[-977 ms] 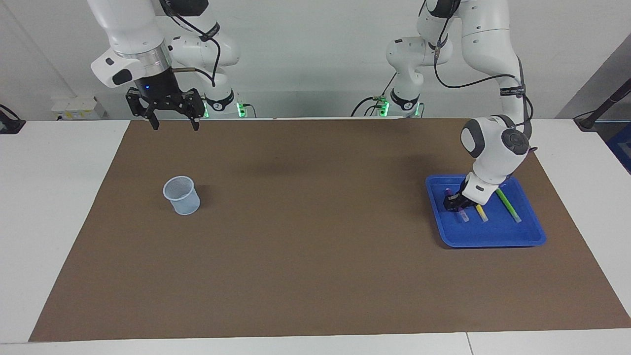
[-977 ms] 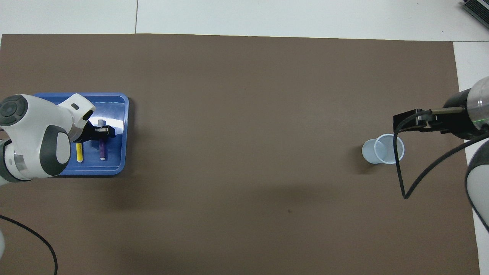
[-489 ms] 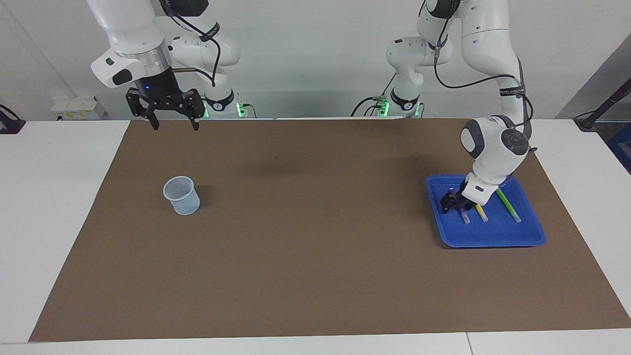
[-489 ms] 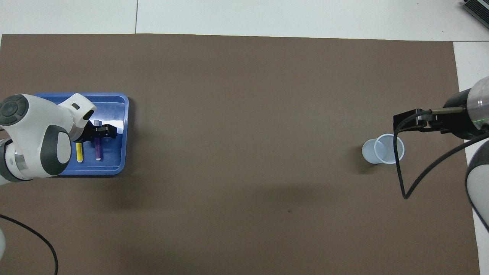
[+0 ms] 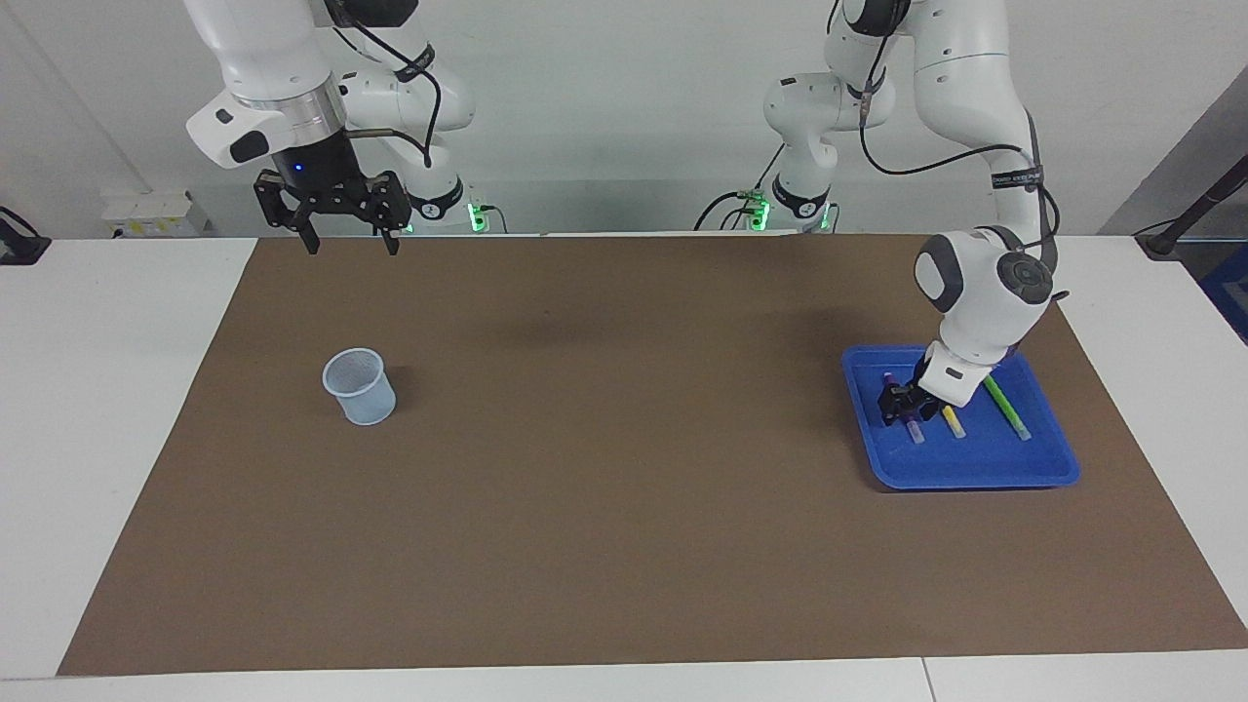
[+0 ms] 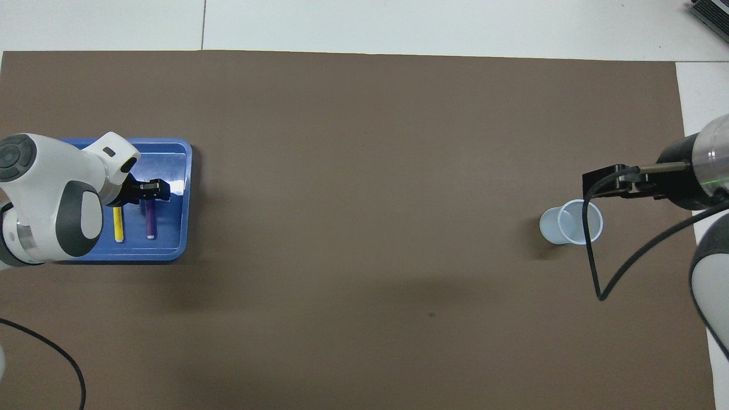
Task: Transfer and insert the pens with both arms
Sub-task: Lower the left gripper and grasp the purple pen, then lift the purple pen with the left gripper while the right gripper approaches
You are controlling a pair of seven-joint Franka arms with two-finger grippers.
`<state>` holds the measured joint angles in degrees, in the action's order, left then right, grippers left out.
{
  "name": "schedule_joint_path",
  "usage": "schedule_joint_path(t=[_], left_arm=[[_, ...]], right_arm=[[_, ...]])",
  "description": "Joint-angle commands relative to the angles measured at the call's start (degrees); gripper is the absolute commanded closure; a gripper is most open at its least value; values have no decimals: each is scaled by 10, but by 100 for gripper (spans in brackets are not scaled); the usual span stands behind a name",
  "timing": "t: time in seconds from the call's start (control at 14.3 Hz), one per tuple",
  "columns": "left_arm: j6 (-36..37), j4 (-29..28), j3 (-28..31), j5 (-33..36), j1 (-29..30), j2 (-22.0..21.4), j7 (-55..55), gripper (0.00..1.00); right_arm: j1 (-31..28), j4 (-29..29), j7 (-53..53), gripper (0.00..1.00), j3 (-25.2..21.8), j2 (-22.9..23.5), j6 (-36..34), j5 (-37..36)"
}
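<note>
Over the mat edge by the robots, right black two-finger gripper [image 5: 351, 239]: hanging with fingertips apart and holding nothing; it is sitting about as high as a second ago, and this arm is waiting.
Pale blue plastic pen cup [image 5: 360, 387]: standing upright on the brown mat [image 5: 624, 507] toward the right arm's end, unmoved, with no pen in it.
Blue plastic tray [image 5: 975, 478]: lying toward the left arm's end and holding all three pens.
Left black two-finger gripper [image 5: 899, 405]: low over the tray at the purple pen; it has just opened and risen a little, and now its jaws are closing again. Whether it is clamped on the pen, I cannot tell.
Slim purple pen [image 5: 915, 429]: lying flat in the tray, shifted a little over the last second.
Yellow pen [image 5: 953, 422]: lying just beside the purple one, untouched.
Green pen [image 5: 1004, 405]: lying apart from the others in the tray, untouched.
Meaning for the task: the first pick seems to be getting a second try; no transfer is under way.
Writing: white lettering on the left arm's cable band, too small to read.
</note>
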<state>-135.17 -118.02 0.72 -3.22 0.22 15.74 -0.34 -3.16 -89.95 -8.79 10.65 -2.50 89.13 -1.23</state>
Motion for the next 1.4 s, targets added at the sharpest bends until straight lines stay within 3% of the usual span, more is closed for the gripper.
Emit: schedule_joint_path(t=[0.0,0.35,0.49,1.05,1.33], left_arm=[[10,2,6,-6,-7,3,-5,51],[18,3,6,-6,-7,2,-6,87],[22,3,6,-6,-7,2,-6,100],[115,81,7,-6,-7,0,-14,100],[165,128,5,-6,-7,-17,-110,100]], right_arm=[[-1,-5,-3,0,2,-6,12,19],[10,-20,-2,0,4,-10,29,61],[11,-33,6,0,4,-17,31,122],[46,-56,31,0,5,-22,99,134],[56,-81,-21,0,5,-22,152,188]])
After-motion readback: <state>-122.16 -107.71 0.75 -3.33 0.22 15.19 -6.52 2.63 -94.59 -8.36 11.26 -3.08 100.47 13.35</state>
